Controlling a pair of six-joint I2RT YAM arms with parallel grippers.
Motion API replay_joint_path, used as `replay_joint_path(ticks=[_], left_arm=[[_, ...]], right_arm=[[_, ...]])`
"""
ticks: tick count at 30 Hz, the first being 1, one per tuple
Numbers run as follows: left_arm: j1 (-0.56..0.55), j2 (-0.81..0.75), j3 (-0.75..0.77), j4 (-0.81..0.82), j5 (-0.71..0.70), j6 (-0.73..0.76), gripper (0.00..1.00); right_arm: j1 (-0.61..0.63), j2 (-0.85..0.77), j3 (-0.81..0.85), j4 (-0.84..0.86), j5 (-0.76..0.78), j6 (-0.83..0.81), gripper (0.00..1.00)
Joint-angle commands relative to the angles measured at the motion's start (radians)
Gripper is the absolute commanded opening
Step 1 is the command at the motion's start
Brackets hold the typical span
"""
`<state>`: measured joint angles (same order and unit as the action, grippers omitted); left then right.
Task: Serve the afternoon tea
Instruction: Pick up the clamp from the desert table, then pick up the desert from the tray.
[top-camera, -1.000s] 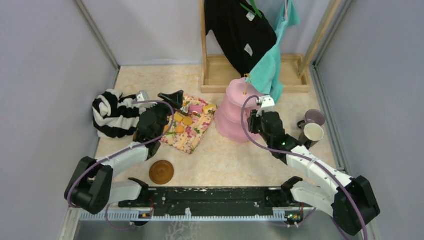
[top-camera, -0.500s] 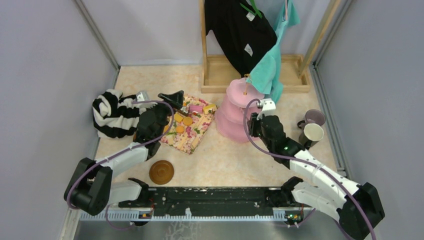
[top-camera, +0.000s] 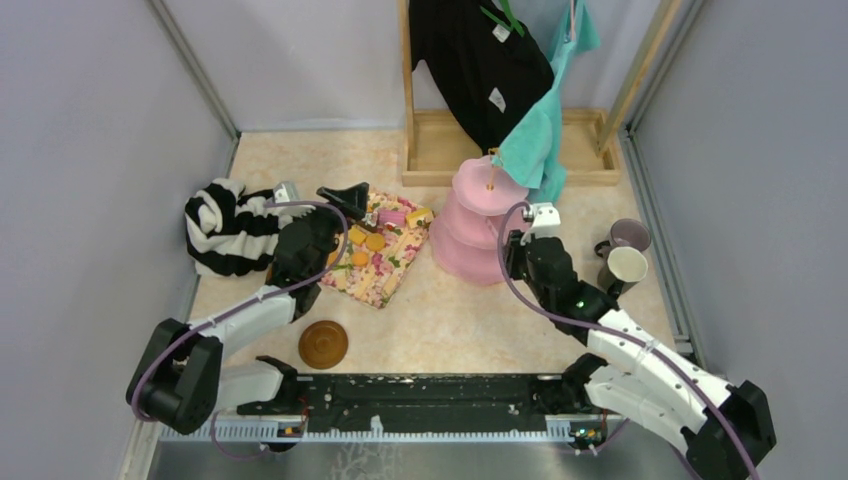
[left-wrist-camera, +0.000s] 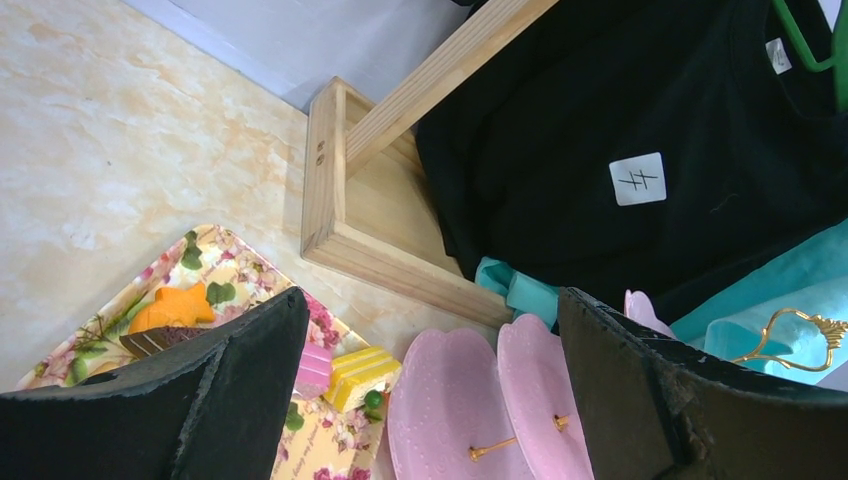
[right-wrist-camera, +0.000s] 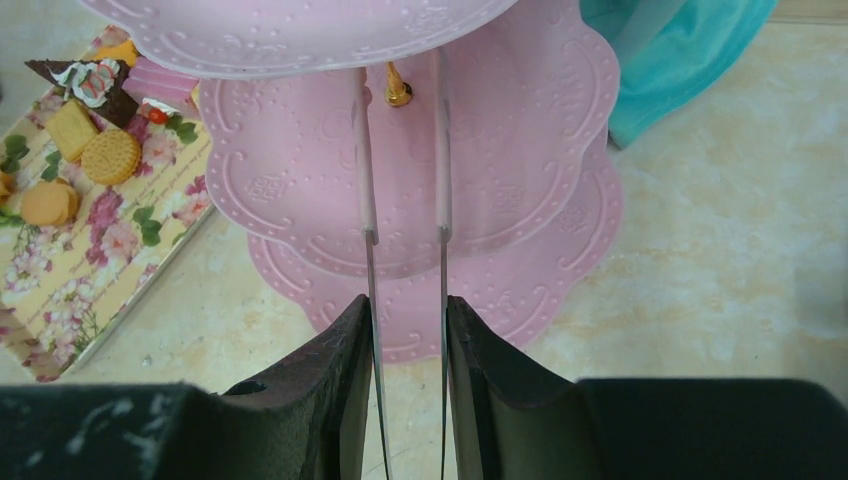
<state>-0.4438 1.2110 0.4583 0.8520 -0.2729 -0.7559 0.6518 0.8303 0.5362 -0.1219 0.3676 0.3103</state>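
Note:
The pink three-tier cake stand (top-camera: 468, 240) stands mid-table, also in the right wrist view (right-wrist-camera: 300, 170) and left wrist view (left-wrist-camera: 450, 400). Toy pastries (top-camera: 375, 240) lie on the floral tray (top-camera: 372, 272): round biscuits (right-wrist-camera: 110, 155), an orange star (left-wrist-camera: 175, 305), a yellow cake (left-wrist-camera: 360, 375). My left gripper (top-camera: 345, 198) (left-wrist-camera: 430, 330) is open and empty over the tray's far end. My right gripper (top-camera: 522, 240) (right-wrist-camera: 408, 310) is shut on thin metal tongs (right-wrist-camera: 367, 180) that point at the stand's middle tier. A lilac mug (top-camera: 628, 235) and a cream mug (top-camera: 626, 266) stand at the right. One brown saucer (top-camera: 323, 343) lies near front; the other is hidden.
A black-and-white striped garment (top-camera: 225, 225) lies at the left beside my left arm. A wooden rack base (top-camera: 450, 140) with hanging black (top-camera: 480, 60) and teal (top-camera: 540, 130) clothes stands behind the stand. Grey walls close in both sides.
My right gripper with the tongs has drawn back a little to the right and nearer, away from the stand. The left arm has hardly moved.

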Motion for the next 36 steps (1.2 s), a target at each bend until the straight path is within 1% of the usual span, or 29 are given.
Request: replay_joint_path(ticks=[1, 7, 12, 16, 20, 23, 28, 31, 36], left_arm=[[-0.011, -0.018, 0.028, -0.011, 0.014, -0.008, 0.99], [-0.011, -0.021, 0.040, -0.042, 0.024, -0.013, 0.99], [-0.011, -0.049, 0.036, -0.072, 0.013, -0.013, 0.99], [-0.012, -0.074, 0.034, -0.104, 0.003, -0.012, 0.99], [-0.013, -0.096, 0.034, -0.145, -0.003, -0.019, 0.99], [-0.012, -0.112, 0.027, -0.183, -0.012, -0.043, 0.99], [-0.011, -0.143, 0.038, -0.273, -0.025, -0.058, 0.99], [-0.010, -0.165, 0.038, -0.319, -0.050, -0.055, 0.99], [-0.003, -0.219, 0.046, -0.429, -0.068, -0.044, 0.99]], right_arm=[[0.020, -0.057, 0.003, -0.003, 0.042, 0.027, 0.31], [0.079, -0.092, 0.011, -0.058, 0.092, 0.036, 0.31], [0.158, -0.123, 0.024, -0.115, 0.162, 0.052, 0.31], [0.256, -0.157, 0.039, -0.171, 0.232, 0.078, 0.31], [0.412, -0.162, 0.059, -0.225, 0.323, 0.117, 0.31], [0.526, -0.119, 0.075, -0.242, 0.402, 0.145, 0.31], [0.674, 0.016, 0.131, -0.225, 0.501, 0.143, 0.31], [0.702, 0.111, 0.189, -0.213, 0.509, 0.104, 0.31], [0.706, 0.250, 0.278, -0.181, 0.503, 0.011, 0.31]])
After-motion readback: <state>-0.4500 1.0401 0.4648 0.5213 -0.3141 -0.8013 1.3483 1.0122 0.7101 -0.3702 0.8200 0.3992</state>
